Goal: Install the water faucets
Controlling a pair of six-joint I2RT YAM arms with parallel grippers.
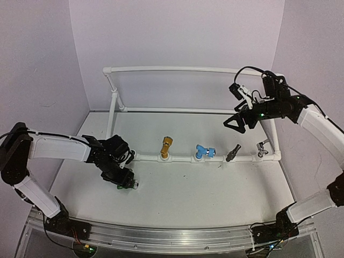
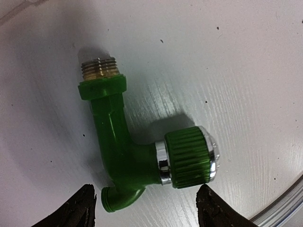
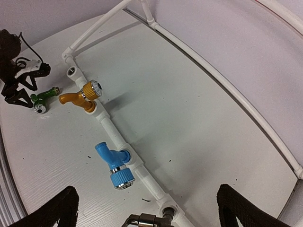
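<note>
The green faucet [image 2: 123, 151] lies on the white table, its brass thread pointing away and its knob to the right. My left gripper [image 2: 144, 210] is open, low over it, its fingertips [image 2: 78, 208] on either side of the spout and knob without gripping. In the top view the green faucet [image 1: 129, 185] sits just under the left gripper [image 1: 125, 180]. The golden-orange [image 1: 166, 146], blue [image 1: 203, 152], dark grey [image 1: 233, 153] and silver [image 1: 262, 146] faucets sit on the front pipe. My right gripper [image 1: 235, 122] is open and empty, held high above the pipe's right part.
The white pipe frame [image 1: 177, 157] crosses the table, with uprights and a top rail [image 1: 172, 69] behind. An open socket [image 3: 72, 72] shows at the pipe's left end. An aluminium rail [image 1: 161, 236] runs along the near edge. Purple walls enclose the space.
</note>
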